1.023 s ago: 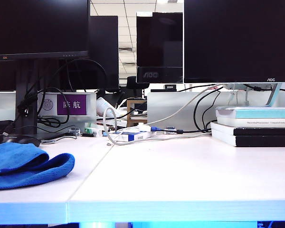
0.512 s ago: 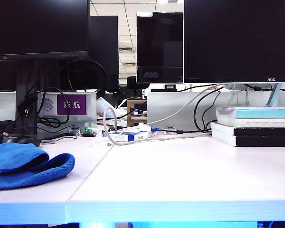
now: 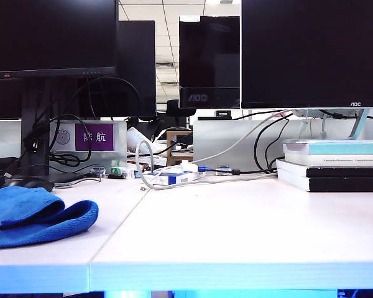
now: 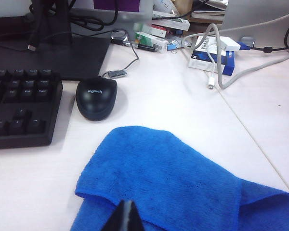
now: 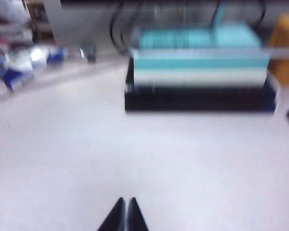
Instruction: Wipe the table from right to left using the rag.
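Exterior view: rag (image 3: 37,216) bunched far left on table (image 3: 236,230). Left gripper (image 4: 126,211) pinched empty above it; right gripper (image 5: 125,208) closed, empty, over bare right side. Risk: cloth drags into Logitech mouse (image 4: 97,97).

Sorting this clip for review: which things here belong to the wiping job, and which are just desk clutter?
Job:
- rag, lying on the left of the table
- left claw, shut, over the rag
- right claw, shut, above bare table, holding nothing

Lying about:
- black mouse
- keyboard
- stacked books
- monitors
- cables
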`<state>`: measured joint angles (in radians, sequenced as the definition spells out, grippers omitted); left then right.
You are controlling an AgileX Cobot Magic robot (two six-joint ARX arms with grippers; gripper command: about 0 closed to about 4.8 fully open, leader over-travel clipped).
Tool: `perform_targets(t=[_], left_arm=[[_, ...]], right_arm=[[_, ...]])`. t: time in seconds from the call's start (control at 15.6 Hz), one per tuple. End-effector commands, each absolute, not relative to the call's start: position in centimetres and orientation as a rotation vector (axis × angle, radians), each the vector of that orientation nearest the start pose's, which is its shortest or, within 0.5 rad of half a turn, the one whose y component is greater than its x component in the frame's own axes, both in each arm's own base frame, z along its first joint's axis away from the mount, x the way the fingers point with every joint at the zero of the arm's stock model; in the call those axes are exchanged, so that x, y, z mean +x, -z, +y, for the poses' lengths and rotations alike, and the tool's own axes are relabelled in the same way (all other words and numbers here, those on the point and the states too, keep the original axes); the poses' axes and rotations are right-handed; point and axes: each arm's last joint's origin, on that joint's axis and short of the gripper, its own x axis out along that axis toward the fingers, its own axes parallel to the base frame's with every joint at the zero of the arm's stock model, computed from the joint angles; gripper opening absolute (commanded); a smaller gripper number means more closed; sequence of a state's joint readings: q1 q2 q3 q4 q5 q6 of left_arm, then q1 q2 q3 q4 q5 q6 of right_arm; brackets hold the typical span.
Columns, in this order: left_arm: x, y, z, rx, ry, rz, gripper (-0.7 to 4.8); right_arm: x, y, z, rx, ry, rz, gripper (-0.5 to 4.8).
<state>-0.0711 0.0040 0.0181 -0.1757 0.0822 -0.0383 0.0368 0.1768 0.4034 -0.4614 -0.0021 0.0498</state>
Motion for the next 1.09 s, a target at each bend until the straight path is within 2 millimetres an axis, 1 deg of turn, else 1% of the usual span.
perform_targets(t=[0.06, 0.26, 0.45, 0.51, 0.58, 0.77, 0.83, 0.9, 0.96, 1.09], left_arm=[[9.5, -14.9, -0.9, -0.038, 0.149, 0.179, -0.05], [9.5, -15.0, -0.9, -0.038, 0.149, 0.179, -0.05], [9.5, -14.9, -0.9, -0.038, 0.149, 0.180, -0.05], [9.5, -15.0, -0.9, -0.039, 0.149, 0.179, -0.05], [9.5, -15.0, -0.9, -0.038, 0.149, 0.179, -0.05], [9.5, -15.0, -0.9, -0.038, 0.149, 0.179, -0.05], [9.5, -15.0, -0.9, -0.038, 0.149, 0.179, -0.05], [9.5, -15.0, -0.9, -0.038, 0.149, 0.178, -0.05], [9.5, -15.0, -0.9, -0.038, 0.149, 0.179, -0.05], [9.5, -14.9, -0.9, -0.038, 0.149, 0.180, -0.05]], right_arm=[[8.3, -23.0, 0.3, 0.060, -0.034, 0.232, 0.08], [8.5, -22.3, 0.3, 0.109, -0.028, 0.228, 0.08], [8.9, -21.2, 0.4, 0.108, -0.035, 0.244, 0.08], [9.0, -20.7, 0.5, 0.107, -0.048, 0.237, 0.08], [9.1, -19.3, 0.8, 0.102, -0.078, 0.248, 0.08], [8.8, -17.8, 1.1, 0.100, -0.105, 0.231, 0.06], [8.7, -16.9, 1.0, 0.099, -0.099, 0.223, -0.01], [8.8, -15.4, 1.1, 0.096, -0.100, 0.300, -0.01], [8.8, -14.9, 1.1, 0.093, -0.102, 0.328, -0.01], [8.8, -15.0, 1.0, 0.095, -0.098, 0.319, -0.01]])
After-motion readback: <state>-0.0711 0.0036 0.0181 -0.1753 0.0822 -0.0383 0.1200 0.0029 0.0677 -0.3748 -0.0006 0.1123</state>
